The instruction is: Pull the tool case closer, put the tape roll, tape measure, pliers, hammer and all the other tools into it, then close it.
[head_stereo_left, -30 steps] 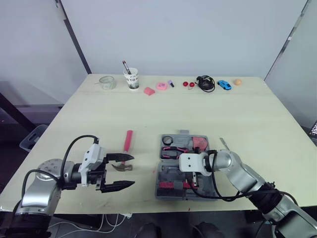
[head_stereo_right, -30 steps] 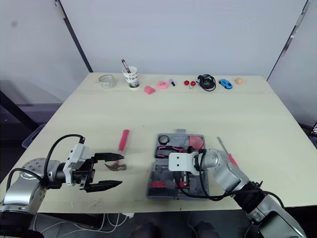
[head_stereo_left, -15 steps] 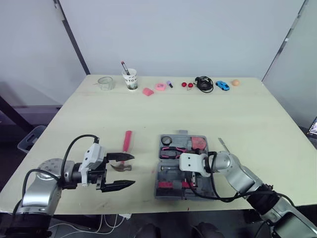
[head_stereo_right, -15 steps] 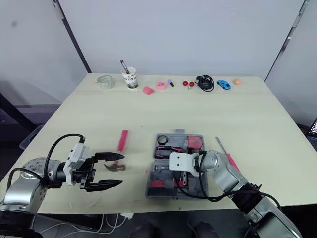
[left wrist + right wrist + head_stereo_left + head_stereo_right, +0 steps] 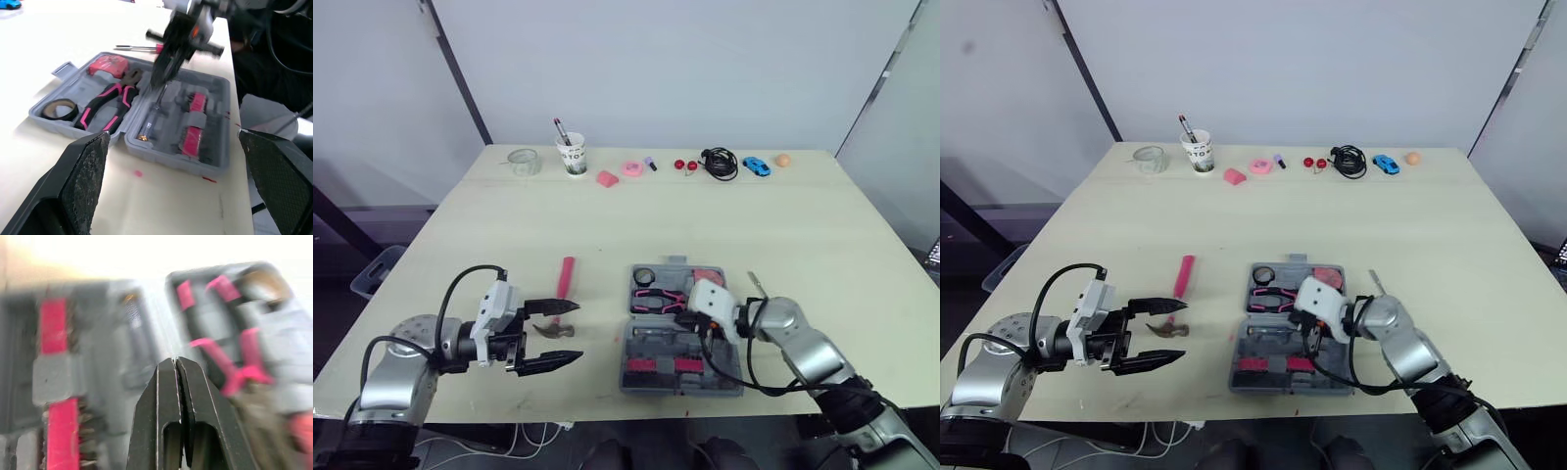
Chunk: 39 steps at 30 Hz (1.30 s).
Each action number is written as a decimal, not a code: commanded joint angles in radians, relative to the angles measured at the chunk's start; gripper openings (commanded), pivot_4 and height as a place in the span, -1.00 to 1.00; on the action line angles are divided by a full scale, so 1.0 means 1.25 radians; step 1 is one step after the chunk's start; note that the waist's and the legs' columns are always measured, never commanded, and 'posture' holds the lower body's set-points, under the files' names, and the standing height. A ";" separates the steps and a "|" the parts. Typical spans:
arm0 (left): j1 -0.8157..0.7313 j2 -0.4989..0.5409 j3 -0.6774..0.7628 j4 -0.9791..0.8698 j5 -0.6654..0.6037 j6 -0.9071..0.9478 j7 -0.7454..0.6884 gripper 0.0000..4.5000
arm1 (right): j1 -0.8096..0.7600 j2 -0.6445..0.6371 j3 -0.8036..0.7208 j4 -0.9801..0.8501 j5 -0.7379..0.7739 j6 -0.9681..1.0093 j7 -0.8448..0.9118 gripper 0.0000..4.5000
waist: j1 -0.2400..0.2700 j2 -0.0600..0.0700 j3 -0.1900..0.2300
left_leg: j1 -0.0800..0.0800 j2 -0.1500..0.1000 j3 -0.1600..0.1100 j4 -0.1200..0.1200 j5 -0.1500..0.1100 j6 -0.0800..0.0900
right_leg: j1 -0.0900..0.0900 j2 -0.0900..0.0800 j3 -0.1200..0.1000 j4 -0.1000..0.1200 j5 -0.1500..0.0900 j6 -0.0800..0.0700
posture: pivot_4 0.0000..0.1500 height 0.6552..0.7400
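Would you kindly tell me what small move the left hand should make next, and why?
Probably lower the left hand toward the hammer: its open fingers appear to be above the hammer, and the hammer lies outside the open tool case.

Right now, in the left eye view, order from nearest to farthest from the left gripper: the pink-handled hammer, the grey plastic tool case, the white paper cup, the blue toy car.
1. Pink-handled hammer, right at the left gripper.
2. Grey plastic tool case, to its right.
3. White paper cup, far edge, ahead.
4. Blue toy car, far edge, right.
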 commanded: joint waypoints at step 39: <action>0.277 -0.067 0.247 0.118 0.007 -0.054 0.220 1.00 | 0.794 0.052 -0.712 -0.066 0.364 -0.324 -0.124 0.98 | 0.001 0.001 0.002 | 0.001 0.001 -0.002 -0.004 -0.001 0.000 | 0.000 -0.012 0.000 -0.007 0.000 0.000 | 1.00 1.00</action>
